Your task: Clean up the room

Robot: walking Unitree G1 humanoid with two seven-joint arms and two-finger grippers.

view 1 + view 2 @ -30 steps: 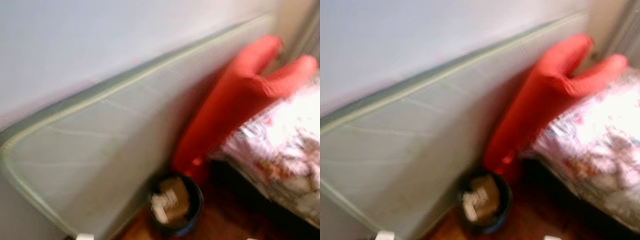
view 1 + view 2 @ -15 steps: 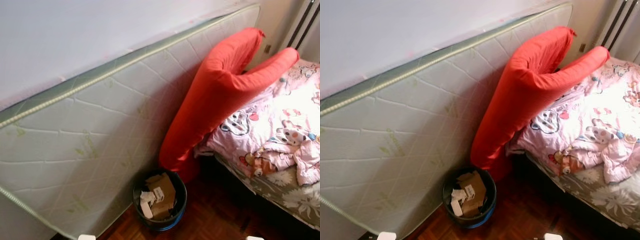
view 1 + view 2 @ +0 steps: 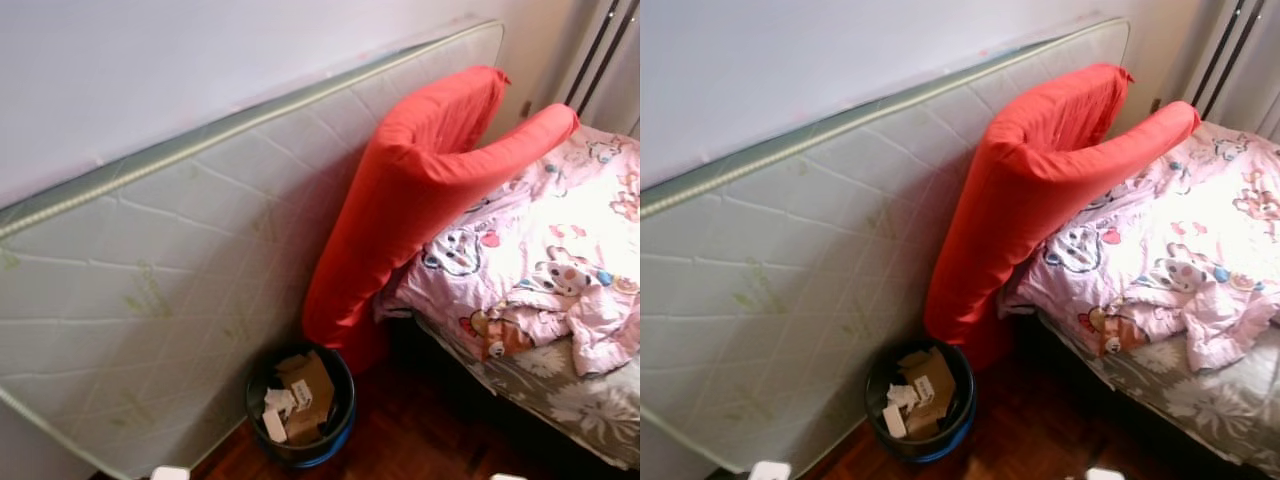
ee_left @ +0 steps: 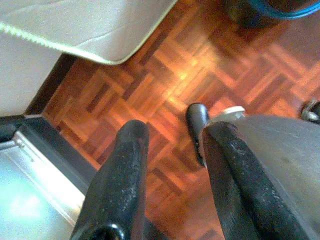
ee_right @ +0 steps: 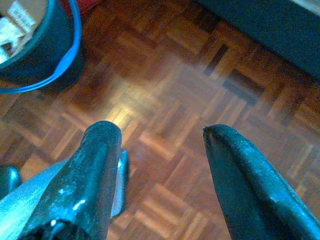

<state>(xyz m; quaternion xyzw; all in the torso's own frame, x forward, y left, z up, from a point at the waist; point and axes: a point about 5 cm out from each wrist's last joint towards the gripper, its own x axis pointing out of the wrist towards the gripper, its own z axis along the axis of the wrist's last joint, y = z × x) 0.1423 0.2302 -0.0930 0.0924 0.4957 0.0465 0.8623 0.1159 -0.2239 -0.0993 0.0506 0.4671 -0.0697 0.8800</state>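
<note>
Bedroom walls in pale plaster back a quilted white mattress (image 3: 170,270) stood on its long edge, green piping along the rim; it looks bulky and floppy, too big for one pincer, and I'd leave it. Against it leans a long red cushion (image 3: 410,200), folded over at the top, smooth cotton, soft and light by the look of it; a fold of cloth near its upper bend would be the place to pinch. Beside that lies the bed (image 3: 575,410) with a rumpled pink cartoon blanket (image 3: 530,270), limp cloth that would bunch, best taken at a loose corner.

Down on the glossy parquet floor (image 5: 165,100) sits a dark round bin (image 3: 300,405) with a blue rim, stuffed with cardboard scraps and paper, rigid and probably light; its rim is the obvious hold.

Both arms hang low. The right gripper (image 5: 160,150) has its fingers spread wide over bare wood, the bin a little ahead of it and off to one side. The left gripper (image 4: 172,150) stands part open, empty, with the mattress corner ahead of its tips and the bin further on.
</note>
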